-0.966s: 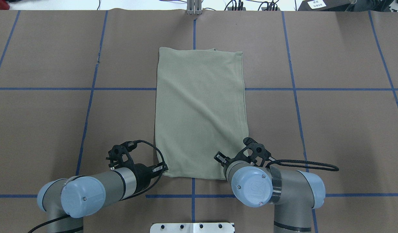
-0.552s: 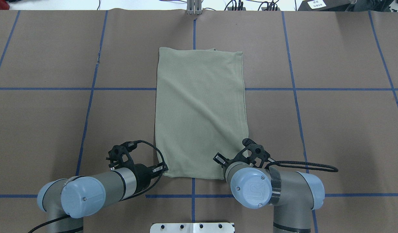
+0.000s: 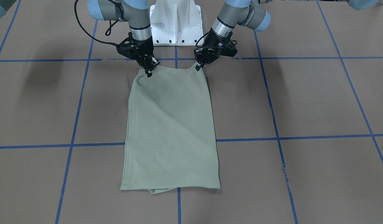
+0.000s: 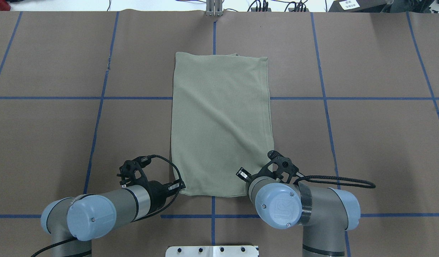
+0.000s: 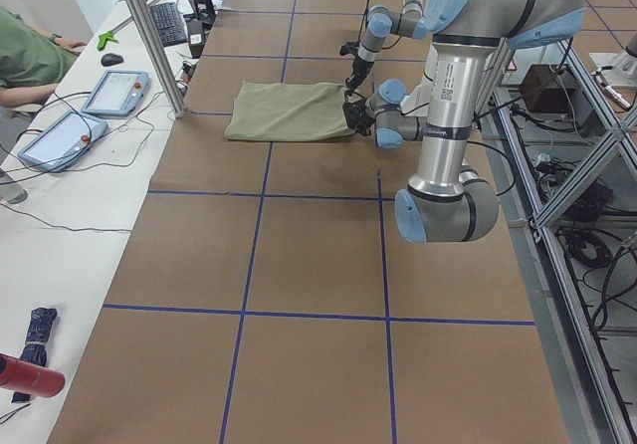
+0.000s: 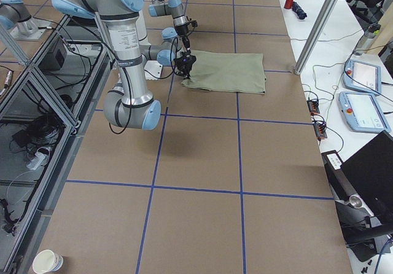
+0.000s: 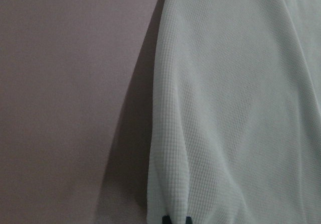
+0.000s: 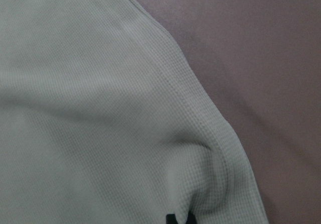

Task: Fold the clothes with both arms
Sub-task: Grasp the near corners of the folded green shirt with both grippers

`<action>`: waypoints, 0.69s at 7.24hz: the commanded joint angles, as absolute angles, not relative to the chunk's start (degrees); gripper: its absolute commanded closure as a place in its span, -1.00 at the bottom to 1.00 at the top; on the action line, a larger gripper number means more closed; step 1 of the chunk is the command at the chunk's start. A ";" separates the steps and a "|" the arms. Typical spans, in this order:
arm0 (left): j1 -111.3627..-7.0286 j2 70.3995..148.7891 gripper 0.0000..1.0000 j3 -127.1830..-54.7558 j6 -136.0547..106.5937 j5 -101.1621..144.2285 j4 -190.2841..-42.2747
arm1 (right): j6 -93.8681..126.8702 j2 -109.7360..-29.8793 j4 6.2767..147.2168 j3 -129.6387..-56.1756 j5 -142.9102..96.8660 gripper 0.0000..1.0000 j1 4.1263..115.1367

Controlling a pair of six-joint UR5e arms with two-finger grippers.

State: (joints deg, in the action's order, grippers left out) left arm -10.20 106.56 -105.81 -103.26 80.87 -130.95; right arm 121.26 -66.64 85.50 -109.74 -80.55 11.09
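2 near corners of the folded shirt (image 3: 171,130), spread on the surface (image 3: 303,102), are pinched: left pincer (image 3: 198,67) and right pincer (image 3: 148,72) each clamp tight on cloth

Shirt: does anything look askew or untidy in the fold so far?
Slightly. At the far edge of the shirt an under-layer pokes out past the fold, and a diagonal crease crosses it. The left gripper and right gripper pinch its near corners.

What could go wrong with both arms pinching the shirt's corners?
The left end effector and right end effector each grip only the very corner of the shirt, so a corner may slip free when lifted, skewing the fold. An inner layer pokes out at the far edge; dragging could pull it out further.
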 commanded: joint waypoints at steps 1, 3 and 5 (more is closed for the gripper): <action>-10.89 105.65 1.00 -114.45 -100.40 83.21 -125.82 | 120.94 -66.80 92.84 -119.12 -81.03 1.00 11.60; -10.81 105.12 1.00 -130.44 -99.67 87.43 -109.59 | 120.94 -66.71 104.97 -132.56 -81.21 1.00 9.77; -10.64 105.64 1.00 -134.30 -99.58 89.38 -104.34 | 120.76 -64.96 108.54 -134.13 -82.00 1.00 9.41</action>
State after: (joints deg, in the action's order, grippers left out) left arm -10.77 105.38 -132.04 -99.70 88.19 -107.62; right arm 120.90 -65.79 106.29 -133.06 -81.69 9.79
